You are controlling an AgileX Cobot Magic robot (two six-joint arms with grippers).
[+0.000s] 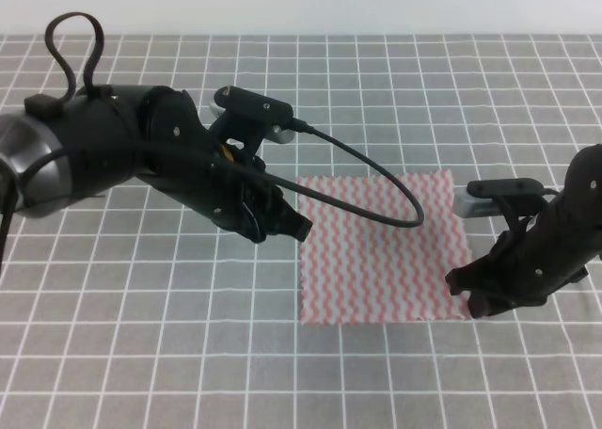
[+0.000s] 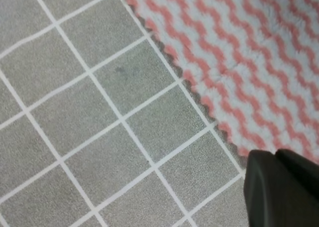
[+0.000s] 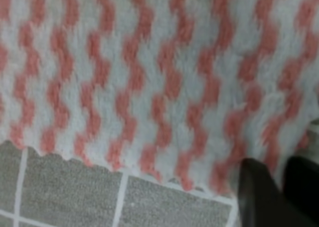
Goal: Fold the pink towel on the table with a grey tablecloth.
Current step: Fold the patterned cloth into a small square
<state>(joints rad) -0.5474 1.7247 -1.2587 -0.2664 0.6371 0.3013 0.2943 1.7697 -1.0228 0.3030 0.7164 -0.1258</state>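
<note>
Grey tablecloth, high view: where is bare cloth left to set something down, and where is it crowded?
Bare grid of the tablecloth runs along the whole front edge below the pink towel, and across the back right above it. It is crowded mid-left under the left gripper and at the towel's front right corner by the right gripper.

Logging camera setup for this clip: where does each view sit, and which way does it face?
Exterior high: above the table, looking down on the grey tablecloth, the pink towel and both arms.
Left wrist: on the left arm, looking down at the towel's edge; a dark left gripper part shows bottom right.
Right wrist: on the right arm, close over the towel's near edge; the right gripper shows bottom right.
Shared: all views show the towel lying flat on the grid cloth.
</note>
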